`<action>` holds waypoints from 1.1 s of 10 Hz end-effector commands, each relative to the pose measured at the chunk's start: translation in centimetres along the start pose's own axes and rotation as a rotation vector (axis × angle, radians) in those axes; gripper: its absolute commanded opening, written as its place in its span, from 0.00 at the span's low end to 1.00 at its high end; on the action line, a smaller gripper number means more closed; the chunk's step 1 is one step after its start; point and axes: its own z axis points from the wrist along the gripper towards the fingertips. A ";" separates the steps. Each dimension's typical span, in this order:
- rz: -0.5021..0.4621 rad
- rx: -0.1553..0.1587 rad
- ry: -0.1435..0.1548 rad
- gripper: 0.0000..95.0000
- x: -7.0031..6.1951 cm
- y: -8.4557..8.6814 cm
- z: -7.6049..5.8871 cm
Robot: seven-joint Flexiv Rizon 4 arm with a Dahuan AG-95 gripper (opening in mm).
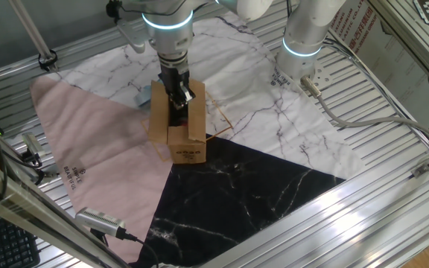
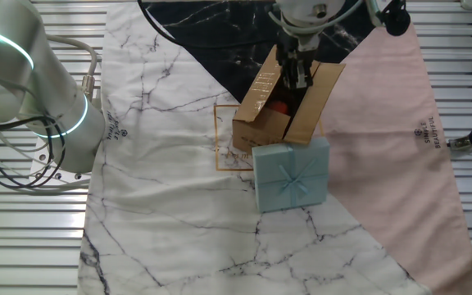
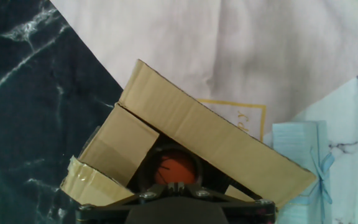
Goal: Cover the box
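We have the gripper point(image 1: 179, 95) lowered between the upright flaps of the box point(image 1: 177, 125), which sits mid-cloth with the pale blue gift box point(image 2: 292, 176) touching at its six o'clock in the other fixed view, presumably to fold a flap, with its jaws closed.

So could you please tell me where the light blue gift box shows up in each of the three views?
One fixed view: only a blue sliver behind the cardboard box, left of it.
The other fixed view: centre frame, in front of the cardboard box.
Hand view: right edge, low, beside the cardboard box.
Shared landmark: the cardboard box, next to it in all views.
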 end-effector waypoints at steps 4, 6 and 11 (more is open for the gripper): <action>0.051 0.014 -0.039 0.00 0.0 0.0 0.0; 0.054 0.015 -0.049 0.00 0.0 0.0 0.0; 0.062 0.010 -0.044 0.00 -0.6 -0.2 0.0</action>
